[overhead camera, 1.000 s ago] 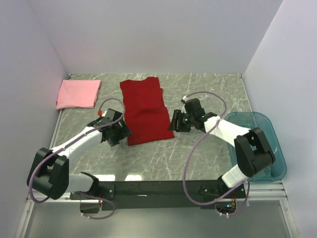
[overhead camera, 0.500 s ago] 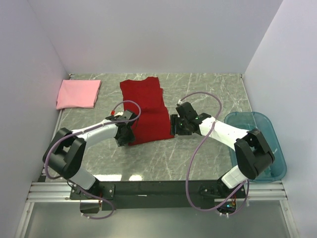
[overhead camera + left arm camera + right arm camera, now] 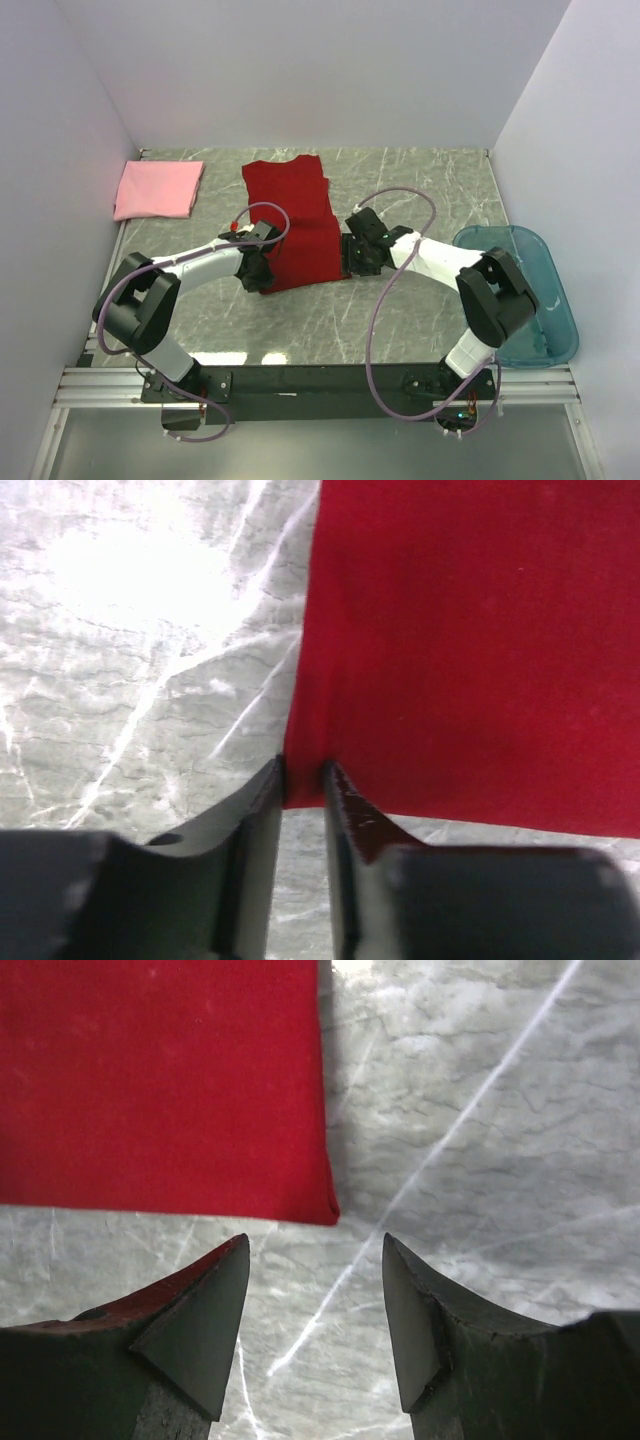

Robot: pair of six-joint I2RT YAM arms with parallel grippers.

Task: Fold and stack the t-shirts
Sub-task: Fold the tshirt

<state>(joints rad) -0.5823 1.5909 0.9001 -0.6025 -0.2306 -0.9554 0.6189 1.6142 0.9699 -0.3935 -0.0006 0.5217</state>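
The left pincer [image 3: 302,772] is pinching the near left corner of the deep red t-shirt [image 3: 292,225]. Its two dark, matte fingers [image 3: 250,860] stand close and nearly parallel, and the cloth fills the narrow gap at their tips from one to the other. Lower in that gap grey stone shows through. The right pincer [image 3: 315,1240] is spread wide, its blunt wedge-shaped fingers [image 3: 190,1330] holding nothing. Only stone lies between them, and the shirt's near right corner sits just beyond the gap, apart from both tips.

The red shirt is soft, plain cloth with a fine, slightly fuzzy nap. It is folded lengthwise into a long flat strip. Its near hem is straight, its right side is a rolled fold edge, and a small step shows on the right side toward the far end. It lies in the middle of the bench [image 3: 420,200], running from about midway back close to the far edge.

The bench top is grey-green marbled stone with pale veins and a dull sheen. The light pink t-shirt [image 3: 158,189] lies flat in the far left corner, folded into a neat four-sided pad, well apart from the red one. A translucent teal bin [image 3: 555,320] with rounded corners sits at the right edge, partly hidden behind the right arm. A thin purple cable [image 3: 400,195] loops over each white arm.
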